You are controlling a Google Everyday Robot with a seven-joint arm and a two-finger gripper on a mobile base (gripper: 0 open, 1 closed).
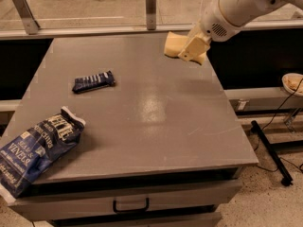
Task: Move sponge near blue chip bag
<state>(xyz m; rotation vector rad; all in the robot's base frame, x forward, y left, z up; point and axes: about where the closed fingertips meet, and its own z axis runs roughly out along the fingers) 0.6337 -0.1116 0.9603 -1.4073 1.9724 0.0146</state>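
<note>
The pale yellow sponge (174,45) hangs in the air above the far right part of the grey table (142,108). My gripper (191,50) is shut on the sponge, its cream fingers clamped around the sponge's middle. The blue chip bag (35,150) lies flat at the near left corner of the table, its white torn top pointing toward the table's middle. The sponge is far from the bag, across the table's diagonal.
A small dark blue striped bar wrapper (93,81) lies on the left half of the table. A glass barrier with metal posts (150,2) runs along the far edge. A drawer handle (130,206) sits below the front edge. A black stand leg (271,151) lies on the floor at the right.
</note>
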